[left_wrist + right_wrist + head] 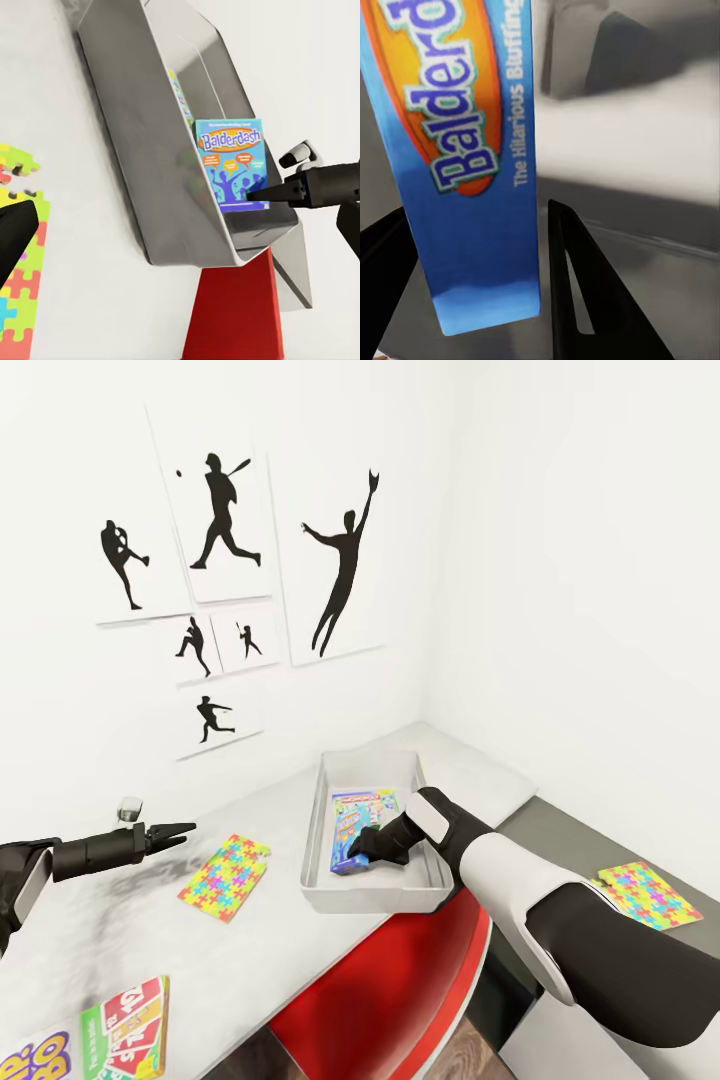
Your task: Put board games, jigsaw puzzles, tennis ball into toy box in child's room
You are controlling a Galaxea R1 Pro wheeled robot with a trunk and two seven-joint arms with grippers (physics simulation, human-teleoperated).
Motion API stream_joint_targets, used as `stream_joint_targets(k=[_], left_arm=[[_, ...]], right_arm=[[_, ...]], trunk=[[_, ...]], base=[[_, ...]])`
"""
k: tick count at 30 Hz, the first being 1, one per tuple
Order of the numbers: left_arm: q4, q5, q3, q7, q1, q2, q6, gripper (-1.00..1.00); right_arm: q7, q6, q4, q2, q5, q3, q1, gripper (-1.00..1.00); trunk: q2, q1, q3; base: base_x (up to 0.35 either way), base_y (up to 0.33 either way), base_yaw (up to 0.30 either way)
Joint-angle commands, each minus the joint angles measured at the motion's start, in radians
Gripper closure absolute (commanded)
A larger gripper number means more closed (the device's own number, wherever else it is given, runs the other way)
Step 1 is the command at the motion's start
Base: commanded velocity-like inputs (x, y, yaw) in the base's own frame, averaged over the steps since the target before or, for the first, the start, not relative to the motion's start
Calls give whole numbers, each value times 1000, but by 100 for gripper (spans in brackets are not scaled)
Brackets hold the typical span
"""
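Right end effector [362, 850] is down in the toy box [322, 815], fingers apart with the blue Balderdash game [358, 822] between them, looking released. I'd lift straight up so the box stays flat. Left end effector [178, 830] hovers open, empty.

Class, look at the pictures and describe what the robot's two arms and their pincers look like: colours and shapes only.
Both arms are glossy black with white shell panels. The left pincer has slim, tapered black fingers on a ribbed black wrist with a small grey block on top. The right pincer has matching pointed black fingers and a white capsule-shaped piece.
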Motion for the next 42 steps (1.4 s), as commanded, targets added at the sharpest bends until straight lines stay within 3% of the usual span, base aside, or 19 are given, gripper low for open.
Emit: stream_joint_targets(k=[1,25,42], left_arm=[[0,3,0,-2,-1,0,10,-100],[0,3,0,-3,-1,5,10,-100],[0,4,0,-4,-1,6,10,-100]], right_arm=[[-7,2,0,0,-10,4,-1,100],[-11,2,0,0,-8,6,-1,100],[-12,2,0,0,-8,6,-1,100]], trunk=[[-9,4,-5],[-177,96,-80],[-177,96,-80]], base=[[0,0,0],[0,0,0],[0,0,0]])
